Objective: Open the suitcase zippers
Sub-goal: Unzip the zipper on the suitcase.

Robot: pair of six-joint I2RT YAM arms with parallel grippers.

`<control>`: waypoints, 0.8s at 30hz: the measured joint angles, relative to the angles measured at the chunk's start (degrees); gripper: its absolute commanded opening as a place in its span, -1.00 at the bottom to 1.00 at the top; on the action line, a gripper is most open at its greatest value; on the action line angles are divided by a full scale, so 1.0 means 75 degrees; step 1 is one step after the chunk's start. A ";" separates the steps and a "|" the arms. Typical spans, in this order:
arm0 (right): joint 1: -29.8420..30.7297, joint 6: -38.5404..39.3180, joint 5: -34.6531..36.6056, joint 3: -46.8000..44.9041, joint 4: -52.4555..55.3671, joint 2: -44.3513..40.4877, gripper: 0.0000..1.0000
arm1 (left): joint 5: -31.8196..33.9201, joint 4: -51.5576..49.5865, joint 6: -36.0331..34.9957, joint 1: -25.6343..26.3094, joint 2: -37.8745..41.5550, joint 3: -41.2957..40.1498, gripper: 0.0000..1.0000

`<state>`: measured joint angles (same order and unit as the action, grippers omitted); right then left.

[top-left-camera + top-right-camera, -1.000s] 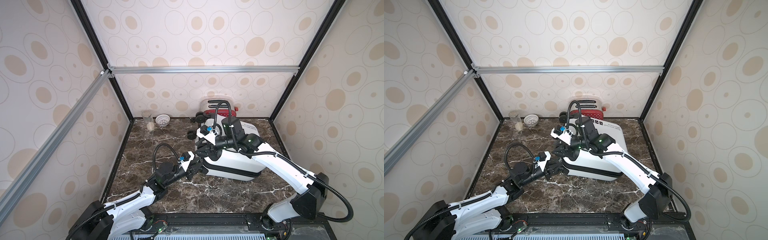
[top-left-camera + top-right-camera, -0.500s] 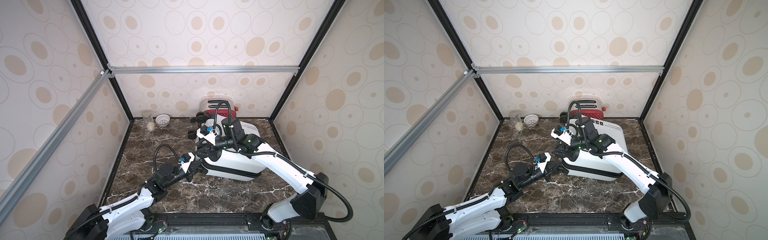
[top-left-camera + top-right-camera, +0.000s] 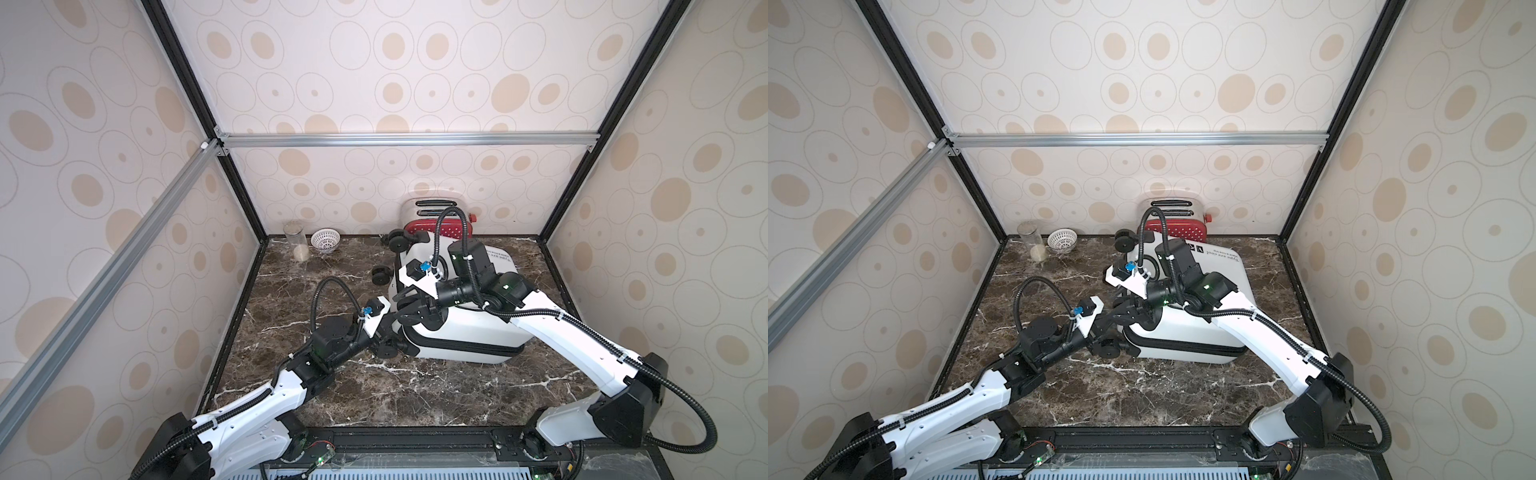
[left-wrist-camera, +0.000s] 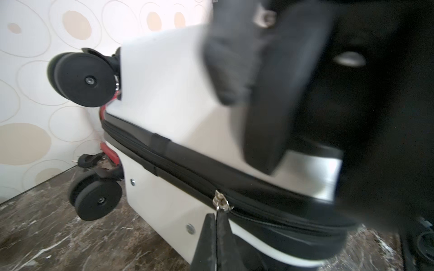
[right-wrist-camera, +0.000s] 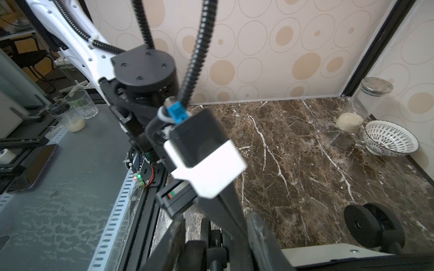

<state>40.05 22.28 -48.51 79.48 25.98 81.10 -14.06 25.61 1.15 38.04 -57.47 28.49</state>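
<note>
The white suitcase (image 3: 469,332) (image 3: 1192,332) lies flat on the marble floor, wheels towards the left. Its black zippers (image 4: 187,169) run round the middle seam, seen in a top view as a dark band (image 3: 465,347). My left gripper (image 4: 217,218) (image 3: 395,334) is at the near-left corner, shut on the metal zipper pull (image 4: 220,203), whose tab disappears between the fingers. My right gripper (image 5: 217,234) (image 3: 409,309) hovers just above that same corner with its fingers (image 5: 260,234) apart and nothing held between them.
A red toaster (image 3: 436,226) stands against the back wall behind the case. A glass jar (image 3: 296,245) and a white patterned bowl (image 3: 325,240) sit at the back left. Black case wheels (image 3: 380,276) stick out on the left side.
My left gripper's jaws have closed on the zipper pull. The right arm has moved slightly to the right and towards the front.
</note>
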 measured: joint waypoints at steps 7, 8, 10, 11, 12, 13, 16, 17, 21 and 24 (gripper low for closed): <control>0.0003 0.0423 -0.0842 -0.0396 0.0985 -0.0854 -1.00 | 0.0542 -0.0131 -0.0157 -0.1734 -0.1483 0.1323 -1.00; 0.0006 0.0437 -0.0912 -0.0469 0.1043 -0.0991 -1.00 | 0.0525 -0.0143 -0.0189 -0.1816 -0.1690 0.1501 -1.00; 0.0015 0.0379 -0.0944 -0.0664 0.1017 -0.1271 -1.00 | 0.0329 -0.0213 -0.0230 -0.1950 -0.2049 0.1845 -1.00; 0.0020 0.0291 -0.0901 -0.0807 0.0906 -0.1428 -1.00 | 0.0149 -0.0251 -0.0277 -0.1990 -0.2177 0.1988 -1.00; 0.0029 0.0207 -0.0836 -0.0924 0.0796 -0.1547 -1.00 | -0.0044 -0.0245 -0.0309 -0.2022 -0.2221 0.2034 -0.95; 0.0029 0.0128 -0.0749 -0.1020 0.0688 -0.1638 -1.00 | -0.0326 -0.0210 -0.0344 -0.2040 -0.2226 0.2008 -0.90; 0.0026 -0.0076 -0.0513 -0.1078 0.0428 -0.1638 -1.00 | -0.1043 0.0399 -0.0353 -0.2069 -0.1810 0.1352 -0.72; 0.0020 -0.0119 -0.0437 -0.1075 0.0341 -0.1585 -1.00 | -0.1355 0.0667 -0.0341 -0.2069 -0.1533 0.0938 -0.60; 0.0012 -0.0166 -0.0256 -0.0982 0.0134 -0.1276 -1.00 | -0.2530 0.1320 -0.0423 -0.2008 -0.0717 -0.0131 -0.20; 0.0006 -0.0169 -0.0181 -0.0886 0.0085 -0.1090 -1.00 | -0.3182 0.1343 -0.0697 -0.1751 -0.0408 -0.0373 -0.15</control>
<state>40.10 21.02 -49.87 72.84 26.61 72.93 -37.93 35.68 -4.08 24.91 -60.53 25.69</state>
